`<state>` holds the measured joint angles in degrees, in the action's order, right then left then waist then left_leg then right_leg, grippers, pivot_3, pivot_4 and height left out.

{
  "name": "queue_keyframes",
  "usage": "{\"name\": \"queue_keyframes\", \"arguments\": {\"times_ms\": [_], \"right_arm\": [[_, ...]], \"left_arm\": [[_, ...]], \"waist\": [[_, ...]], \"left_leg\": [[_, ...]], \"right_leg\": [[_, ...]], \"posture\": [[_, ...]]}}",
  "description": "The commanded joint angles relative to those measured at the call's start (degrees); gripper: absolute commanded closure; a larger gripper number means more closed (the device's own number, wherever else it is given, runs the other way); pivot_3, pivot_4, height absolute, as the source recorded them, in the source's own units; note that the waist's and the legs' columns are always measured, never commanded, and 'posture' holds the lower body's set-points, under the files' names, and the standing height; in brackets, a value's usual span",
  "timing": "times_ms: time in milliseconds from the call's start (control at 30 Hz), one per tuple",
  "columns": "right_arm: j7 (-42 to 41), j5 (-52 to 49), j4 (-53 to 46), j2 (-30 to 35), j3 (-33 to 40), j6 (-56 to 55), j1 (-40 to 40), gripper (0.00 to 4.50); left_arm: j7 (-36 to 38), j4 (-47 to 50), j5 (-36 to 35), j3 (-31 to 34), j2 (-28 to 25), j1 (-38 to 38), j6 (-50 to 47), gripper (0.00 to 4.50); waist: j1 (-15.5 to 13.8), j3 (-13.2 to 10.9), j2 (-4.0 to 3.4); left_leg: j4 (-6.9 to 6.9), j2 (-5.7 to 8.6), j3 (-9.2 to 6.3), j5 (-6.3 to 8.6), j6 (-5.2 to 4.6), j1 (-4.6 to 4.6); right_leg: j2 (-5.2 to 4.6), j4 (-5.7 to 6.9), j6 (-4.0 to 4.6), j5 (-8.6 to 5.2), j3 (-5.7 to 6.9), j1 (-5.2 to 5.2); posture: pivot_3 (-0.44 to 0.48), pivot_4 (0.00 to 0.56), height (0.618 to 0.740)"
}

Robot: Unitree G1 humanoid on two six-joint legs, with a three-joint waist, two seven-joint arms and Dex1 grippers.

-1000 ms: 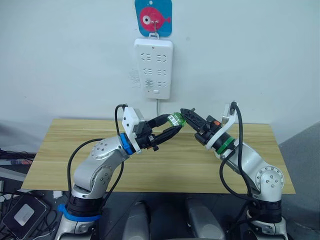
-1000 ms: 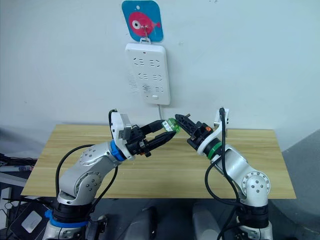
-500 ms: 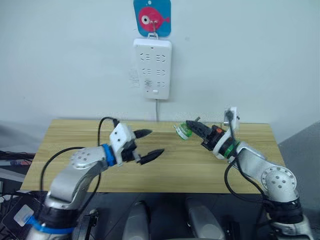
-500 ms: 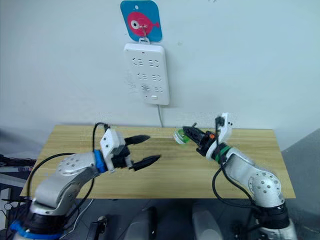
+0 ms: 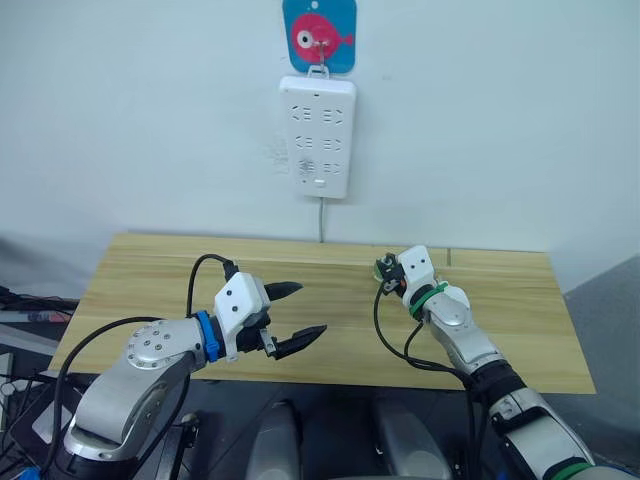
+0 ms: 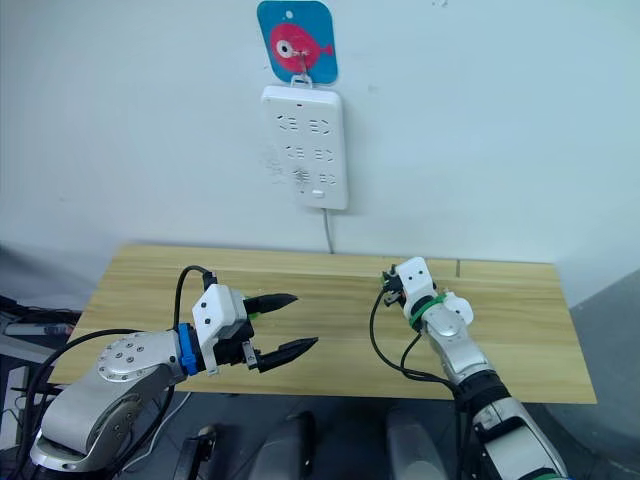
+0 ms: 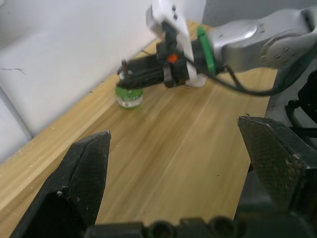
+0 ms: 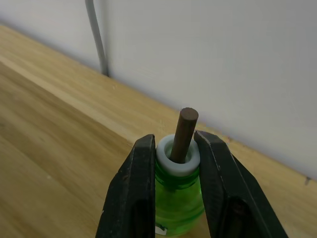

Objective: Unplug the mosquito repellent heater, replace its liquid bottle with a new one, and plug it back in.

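A small translucent green bottle (image 8: 177, 198) with a white collar and a brown wick sticking up is pinched at the neck by my right gripper (image 5: 383, 270), which is shut on it. The bottle (image 7: 129, 96) stands upright at the table's back edge near the wall, its base on or just above the wood. I cannot tell whether it is the old liquid bottle or the new one. My left gripper (image 5: 310, 308) hovers open and empty over the table's front middle, well apart from the bottle. The mosquito repellent heater is on the table, partly hidden by my right arm.
A white multi-socket power strip (image 5: 317, 135) hangs on the wall under a blue fish hook (image 5: 320, 35), with its cable (image 5: 320, 222) dropping behind the table. The wooden table (image 5: 150, 270) spans the width in front of me.
My left gripper has let go of the bottle and drawn back to the left, open. The right arm has carried the bottle down toward the table's back edge. The camera has shifted.
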<state>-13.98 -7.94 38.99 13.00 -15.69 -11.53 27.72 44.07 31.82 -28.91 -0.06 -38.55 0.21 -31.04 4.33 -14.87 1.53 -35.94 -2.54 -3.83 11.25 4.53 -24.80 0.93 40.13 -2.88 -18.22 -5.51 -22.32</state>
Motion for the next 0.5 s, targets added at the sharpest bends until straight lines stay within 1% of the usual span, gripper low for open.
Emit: {"name": "queue_keyframes", "arguments": {"times_ms": [33, 100, 167, 267, 300, 367, 433, 500], "right_arm": [[-2.1, 0.0, 1.9, -0.8, 3.7, -1.7, 0.2, 2.69], [-3.7, -0.3, 0.8, -1.2, 5.0, -1.4, -0.4, 2.02], [-4.7, -0.5, -2.0, -1.0, 6.1, -0.4, -1.5, 1.24], [-6.3, -1.0, -9.0, 0.1, 7.4, 2.8, -4.0, 0.15], [-7.7, -1.4, -13.7, 1.1, 7.4, 4.9, -5.4, 0.06], [-11.2, -2.7, -23.3, 3.4, 6.9, 9.7, -8.1, 0.06], [-16.6, -4.4, -34.9, 7.6, 5.3, 15.5, -10.9, 0.06], [-20.4, -6.5, -44.7, 11.3, 4.4, 21.5, -12.7, 0.06]], "left_arm": [[-1.1, 2.5, -0.6, 1.2, 0.5, 0.4, 0.4, 0.0], [-1.6, 2.1, -0.6, 1.5, 0.8, 0.3, 0.5, 0.0], [-2.5, 1.6, -0.8, 2.2, 1.4, 0.3, 0.5, 0.0], [-2.3, 1.2, -1.2, 3.8, 1.3, 2.2, 0.9, 0.0], [-2.3, 0.7, -0.7, 5.0, 1.2, 4.2, 1.6, 0.0], [-1.6, -0.3, -0.1, 7.5, 1.1, 8.5, 3.6, 0.0], [-2.3, -1.4, -1.1, 11.2, 2.7, 14.0, 4.5, 0.0], [-3.7, -3.5, 0.4, 14.0, 4.6, 18.8, 7.4, 0.0]], "waist": [[-0.2, 0.0, 0.0], [-0.4, 0.0, 0.0], [-0.6, 0.0, 0.0], [-0.6, 0.0, 0.0], [-0.6, 0.0, -0.01], [-0.6, 0.0, -0.02], [-0.6, 0.0, -0.02], [-0.6, 0.0, -0.05]], "left_leg": [[-0.01, 0.0, 0.0, 0.0, 0.0, 0.01], [-0.04, 0.0, -0.01, 0.0, 0.0, 0.02], [-0.04, 0.0, 0.0, -0.01, 0.01, 0.03], [-0.05, -0.02, 0.0, -0.01, 0.01, 0.04], [-0.04, -0.02, 0.01, -0.01, 0.01, 0.04], [-0.02, -0.04, 0.0, 0.0, 0.01, 0.07], [0.0, -0.04, -0.02, 0.01, 0.01, 0.07], [0.01, -0.08, -0.05, 0.01, 0.01, 0.08]], "right_leg": [[0.0, 0.0, 0.01, 0.01, 0.0, 0.02], [0.0, 0.02, 0.03, 0.02, 0.0, 0.04], [0.0, 0.03, 0.05, 0.03, 0.0, 0.04], [0.01, 0.06, 0.05, 0.03, 0.0, 0.03], [0.0, 0.09, 0.06, 0.03, -0.01, 0.02], [0.0, 0.14, 0.06, 0.03, -0.01, 0.01], [-0.01, 0.17, 0.08, 0.02, 0.0, -0.01], [-0.06, 0.18, 0.11, -0.01, 0.01, -0.01]], "posture": [[-0.006, 0.231, 0.723], [-0.006, 0.231, 0.723], [-0.013, 0.227, 0.723], [-0.019, 0.223, 0.723], [-0.019, 0.223, 0.723], [-0.025, 0.22, 0.723], [-0.027, 0.216, 0.723], [-0.033, 0.207, 0.723]]}}
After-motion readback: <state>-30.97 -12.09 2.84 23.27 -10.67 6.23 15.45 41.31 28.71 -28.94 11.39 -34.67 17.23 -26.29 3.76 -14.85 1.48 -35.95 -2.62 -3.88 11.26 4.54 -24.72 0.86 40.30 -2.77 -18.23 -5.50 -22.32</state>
